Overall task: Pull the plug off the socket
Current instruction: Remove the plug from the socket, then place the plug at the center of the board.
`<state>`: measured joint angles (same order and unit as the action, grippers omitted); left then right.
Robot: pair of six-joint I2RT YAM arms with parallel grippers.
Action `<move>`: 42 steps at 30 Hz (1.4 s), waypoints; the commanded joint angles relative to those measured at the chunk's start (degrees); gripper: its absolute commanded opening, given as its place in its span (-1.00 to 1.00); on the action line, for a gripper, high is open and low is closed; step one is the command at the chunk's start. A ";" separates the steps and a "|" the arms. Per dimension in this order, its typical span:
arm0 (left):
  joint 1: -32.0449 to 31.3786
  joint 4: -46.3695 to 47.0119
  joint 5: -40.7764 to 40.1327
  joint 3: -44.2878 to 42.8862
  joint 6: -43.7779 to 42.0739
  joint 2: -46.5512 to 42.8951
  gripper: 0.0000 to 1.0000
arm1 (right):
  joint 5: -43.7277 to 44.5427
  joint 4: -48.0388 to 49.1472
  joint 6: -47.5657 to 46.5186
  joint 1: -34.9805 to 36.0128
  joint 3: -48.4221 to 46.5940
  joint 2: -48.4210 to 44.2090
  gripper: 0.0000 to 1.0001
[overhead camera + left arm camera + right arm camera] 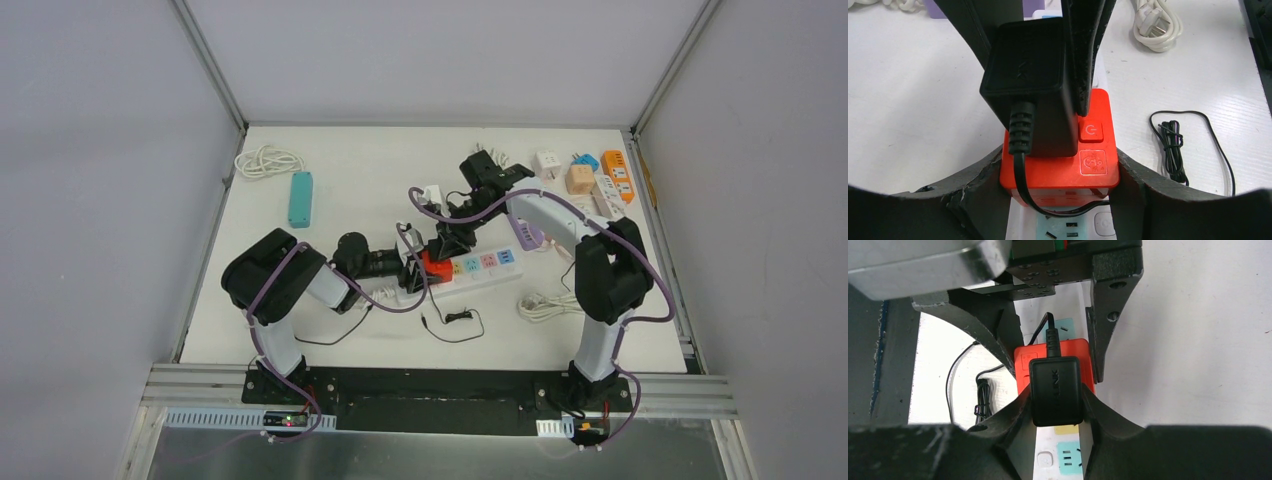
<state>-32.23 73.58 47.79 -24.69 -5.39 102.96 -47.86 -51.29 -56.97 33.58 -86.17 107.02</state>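
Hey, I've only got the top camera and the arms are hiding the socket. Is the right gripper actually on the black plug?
Observer: Yes. The right wrist view shows the right gripper with a finger pressed against each side of the black plug.
Operator: And is the left gripper bracing anything?
Observer: It is. In the left wrist view the left gripper has one finger against each side of the red socket block that the plug sits in.
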 commanded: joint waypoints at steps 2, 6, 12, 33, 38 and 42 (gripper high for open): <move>0.41 -2.11 -0.09 0.11 0.60 1.45 -1.00 | -1.99 -1.41 1.55 -1.83 0.66 -4.07 -1.00; 0.41 -2.28 -0.01 0.08 0.84 1.26 -1.00 | -2.21 -0.71 3.59 0.04 -3.04 -3.32 -1.00; 0.41 -2.39 0.10 0.06 0.82 1.45 -1.00 | -0.57 -1.58 5.44 4.05 -8.17 -1.19 -1.00; -0.23 -9.61 -4.59 -0.06 10.88 -10.96 0.98 | 0.28 -3.16 7.45 1.06 -3.91 -4.83 -1.00; -0.36 -16.78 -5.82 1.35 9.12 -17.61 0.98 | -0.92 -3.71 8.01 0.58 -3.00 -6.30 -1.00; -0.38 -25.99 -5.99 1.98 7.63 -24.75 0.98 | -2.41 -5.05 7.37 -0.20 -2.35 -8.73 -1.00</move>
<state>-32.27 56.16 42.96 -23.42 3.60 84.53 -46.54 -54.74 -49.76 34.35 -88.99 103.96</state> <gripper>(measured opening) 0.990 0.329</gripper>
